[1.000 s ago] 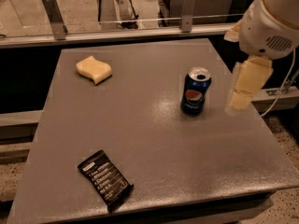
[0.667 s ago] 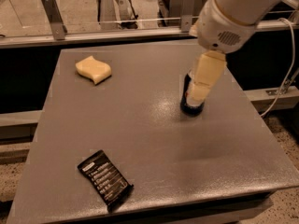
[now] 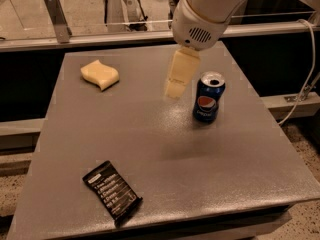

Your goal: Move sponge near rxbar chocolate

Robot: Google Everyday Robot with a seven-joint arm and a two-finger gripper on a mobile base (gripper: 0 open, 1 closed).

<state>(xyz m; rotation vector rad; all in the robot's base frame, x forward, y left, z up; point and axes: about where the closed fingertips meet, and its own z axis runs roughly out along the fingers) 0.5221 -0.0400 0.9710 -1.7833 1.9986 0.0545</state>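
The pale yellow sponge (image 3: 100, 74) lies on the grey table (image 3: 165, 154) at the far left. The black rxbar chocolate (image 3: 112, 191) lies flat near the front left edge, far from the sponge. My gripper (image 3: 175, 90) hangs from the white arm over the middle of the table's far half, to the right of the sponge and just left of the can. It holds nothing.
A blue Pepsi can (image 3: 208, 97) stands upright right of the gripper. A metal rail and glass panel (image 3: 100, 34) run behind the table. A white cable (image 3: 305, 84) hangs off the right side.
The arm and gripper have swung left, from the table's right edge, across in front of the can, to a spot left of it. The sponge, bar and can have not moved.
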